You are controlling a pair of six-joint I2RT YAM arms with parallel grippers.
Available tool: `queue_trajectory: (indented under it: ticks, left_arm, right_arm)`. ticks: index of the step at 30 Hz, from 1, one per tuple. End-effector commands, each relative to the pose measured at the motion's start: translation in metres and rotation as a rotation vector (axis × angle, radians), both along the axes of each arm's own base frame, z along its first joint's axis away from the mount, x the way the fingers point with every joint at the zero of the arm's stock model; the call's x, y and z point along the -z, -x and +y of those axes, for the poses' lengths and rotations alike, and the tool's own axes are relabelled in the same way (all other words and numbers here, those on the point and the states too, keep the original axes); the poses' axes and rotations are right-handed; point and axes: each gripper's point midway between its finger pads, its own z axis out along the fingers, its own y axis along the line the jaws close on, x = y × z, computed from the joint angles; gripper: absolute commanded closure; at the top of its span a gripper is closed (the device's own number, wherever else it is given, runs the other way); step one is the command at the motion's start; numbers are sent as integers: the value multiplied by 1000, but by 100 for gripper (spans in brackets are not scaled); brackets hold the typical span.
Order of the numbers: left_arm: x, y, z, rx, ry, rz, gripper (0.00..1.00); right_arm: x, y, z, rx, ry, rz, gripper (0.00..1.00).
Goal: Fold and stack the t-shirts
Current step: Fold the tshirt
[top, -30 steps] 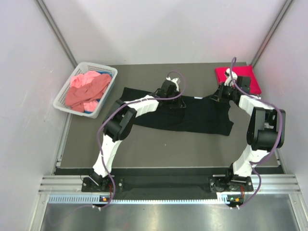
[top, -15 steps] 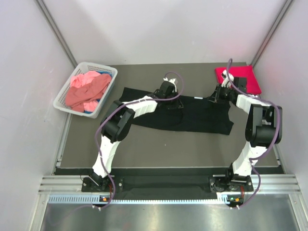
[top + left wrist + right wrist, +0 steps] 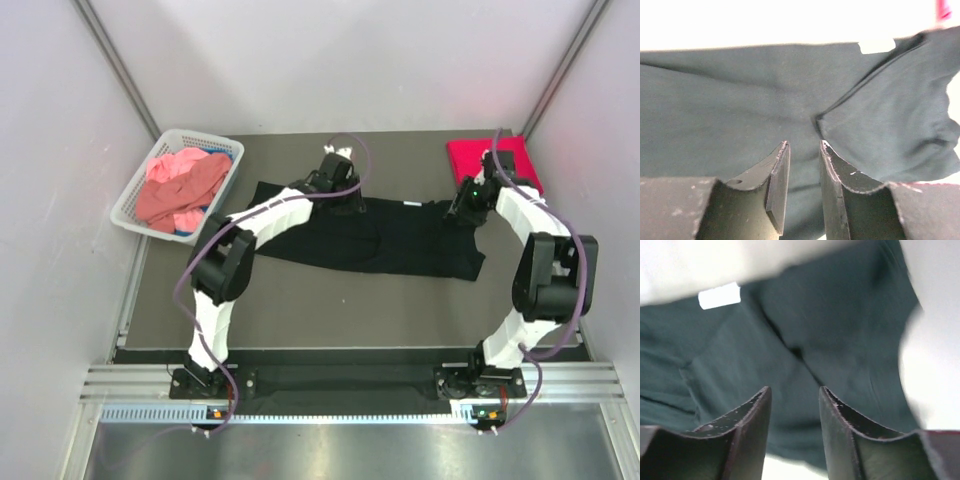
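**Both grippers empty over the black shirt**

At the near edge the two arms rise from their bases and reach out over the table [image 3: 330,310]. The black shirt [image 3: 400,245] lies spread across the middle of the table, its long side running left to right. It is mostly flat, with a few creases. One of its corners points toward the far left.

The left gripper [image 3: 345,197] hangs over the shirt's far edge, left of the middle. In the left wrist view its fingers [image 3: 777,185] stand slightly parted, leaving a narrow gap. Only black cloth shows through the gap and nothing is pinched. The tips do not touch the cloth.

The right gripper [image 3: 460,210] is at the shirt's far right corner. In the right wrist view its fingers [image 3: 752,430] are spread wider than the left pair, again with only cloth below them and nothing held. A white label [image 3: 413,204] sits on the shirt's far edge between the two grippers, and both wrist views show it.

Beyond the right gripper a red shirt [image 3: 480,155] lies folded in the far right corner, with the right arm crossing its near side.

At the far left a basket [image 3: 130,205] sits askew. It holds a crumpled pink shirt [image 3: 180,185], and some blue cloth [image 3: 218,153] peeks out beside it.
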Motion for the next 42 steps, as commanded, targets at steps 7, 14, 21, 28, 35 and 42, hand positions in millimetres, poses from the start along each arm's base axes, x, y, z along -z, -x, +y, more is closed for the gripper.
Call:
queue_trajectory:
  ticks: [7,14,21,28,35,42]
  left_arm:
    - [-25,33,82,-103,-36,44,65]
    - [21,48,141,-194,-53,195,65]
    - [69,53,198,-394,-129,287,65]
    - [94,66,235,-539,-222,313,66]
    - [65,59,242,-584,-217,300,67]
    - [19,40,252,-550,-218,161,66]
  right_arm:
    - [-5,102,-5,226,-4,175,65]
    - [26,127,-2,238,-3,231,71]
    - [59,135,-37,378,147,270,72]
    - [66,147,-54,470,220,272,71]
    - [50,150,-51,486,198,248,70]
    - [14,118,-29,450,54,99,69]
